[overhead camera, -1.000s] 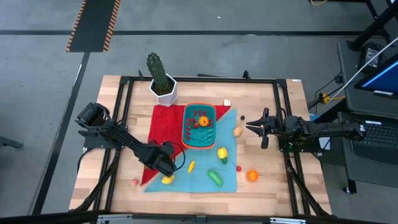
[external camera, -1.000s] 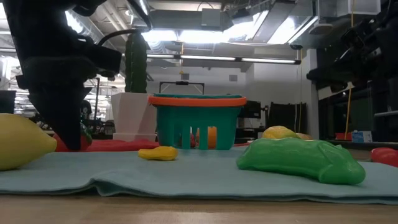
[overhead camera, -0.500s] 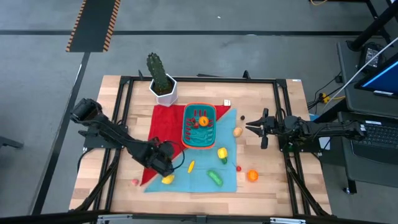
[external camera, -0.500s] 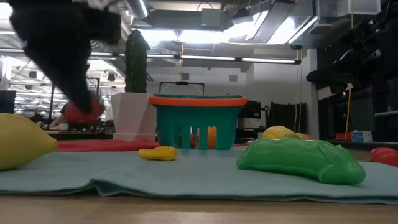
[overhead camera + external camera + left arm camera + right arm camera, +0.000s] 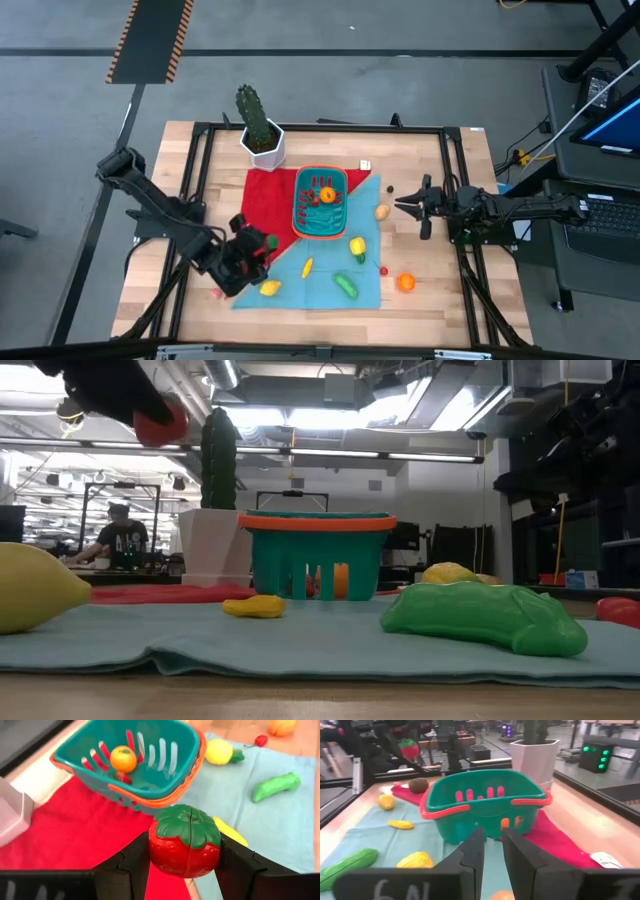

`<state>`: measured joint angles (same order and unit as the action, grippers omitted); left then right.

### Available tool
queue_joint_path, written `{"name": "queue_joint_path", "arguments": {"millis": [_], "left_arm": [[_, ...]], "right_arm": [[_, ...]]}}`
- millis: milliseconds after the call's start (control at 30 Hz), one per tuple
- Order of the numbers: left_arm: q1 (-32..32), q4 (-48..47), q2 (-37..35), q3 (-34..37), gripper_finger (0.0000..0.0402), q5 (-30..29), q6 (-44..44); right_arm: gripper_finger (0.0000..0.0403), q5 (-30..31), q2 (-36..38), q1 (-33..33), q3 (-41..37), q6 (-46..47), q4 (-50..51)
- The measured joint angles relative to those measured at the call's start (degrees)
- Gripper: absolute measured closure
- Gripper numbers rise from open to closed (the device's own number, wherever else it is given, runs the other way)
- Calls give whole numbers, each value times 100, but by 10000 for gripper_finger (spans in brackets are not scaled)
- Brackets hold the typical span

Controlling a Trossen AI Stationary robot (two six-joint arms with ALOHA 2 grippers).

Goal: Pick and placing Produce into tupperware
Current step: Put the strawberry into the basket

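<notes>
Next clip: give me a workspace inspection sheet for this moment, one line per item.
Surface: wooden table with a red cloth and a light blue cloth.
Job's things: teal basket holding an orange; cucumber, lemon and other toy produce loose on the cloths.
Clutter: cactus in a white pot.
Grippers: left tool raised, shut on a toy strawberry; right tool waits beside the basket, holding nothing.
Cables: nothing seen on the table.
Surroundings: person in the background.
</notes>
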<state>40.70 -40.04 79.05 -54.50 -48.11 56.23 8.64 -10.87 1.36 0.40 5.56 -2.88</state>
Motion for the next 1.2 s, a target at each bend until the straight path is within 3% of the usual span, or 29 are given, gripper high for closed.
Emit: {"name": "queue_joint_path", "arguments": {"millis": [400, 867, 1000, 1200], "left_arm": [[317, 1374, 120, 0, 231, -346, -1261], [-540, 1405, 162, 0, 230, -848, -885], [-928, 1426, 162, 0, 230, -613, -976], [-1663, 1690, 164, 0, 229, 392, -1804]], "right_arm": [[330, -428, 0, -1, 0, 17, -28], [330, -428, 0, -1, 0, -8, -30], [330, -426, 0, -1, 0, -27, -30], [330, -424, 0, -1, 0, -46, -30]]}}
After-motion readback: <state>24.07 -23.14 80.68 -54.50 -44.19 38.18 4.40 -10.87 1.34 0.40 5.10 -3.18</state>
